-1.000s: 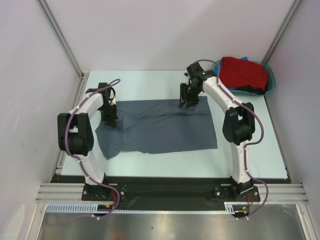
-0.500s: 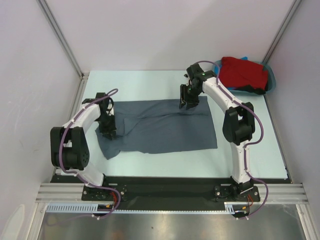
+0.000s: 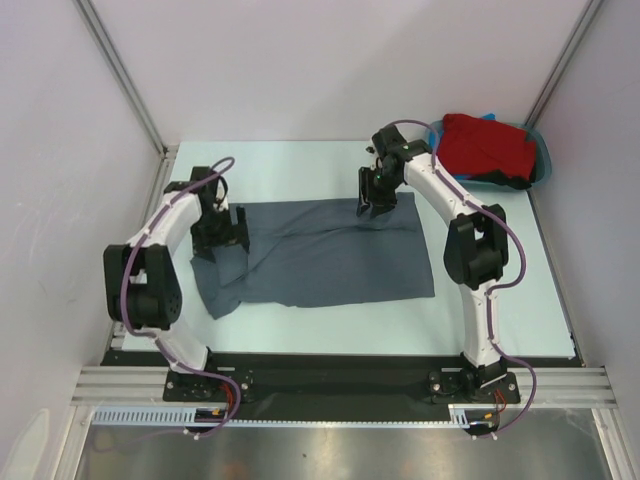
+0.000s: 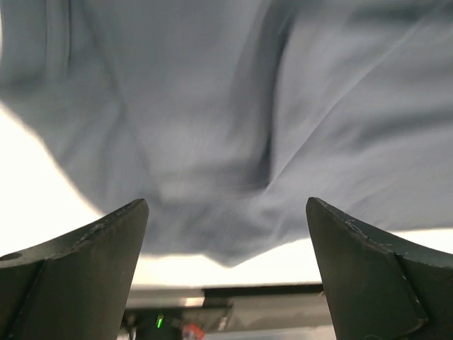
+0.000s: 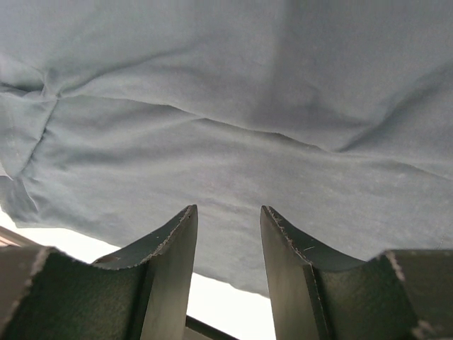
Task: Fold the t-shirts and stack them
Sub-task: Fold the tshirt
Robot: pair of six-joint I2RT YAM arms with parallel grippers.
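The grey t-shirt is soft, matt, fine-textured cloth with shallow creases. The red t-shirt at the far right is matt cloth too, lying in a smooth teal plastic tub. The table is pale, smooth and matt. The fingers of the left gripper are dark, grainy matt plastic with scuffed edges, like those of the right gripper. The near rail is brushed metal.

1. The left gripper's two dark, wedge-shaped fingers stand wide apart at the bottom corners.
2. Wrinkled, slate-grey cloth t-shirt fills the view beyond them, slightly blurred.
3. The pale, smooth table surface shows past its left and lower edges.
4. A small green light glows bottom-centre.
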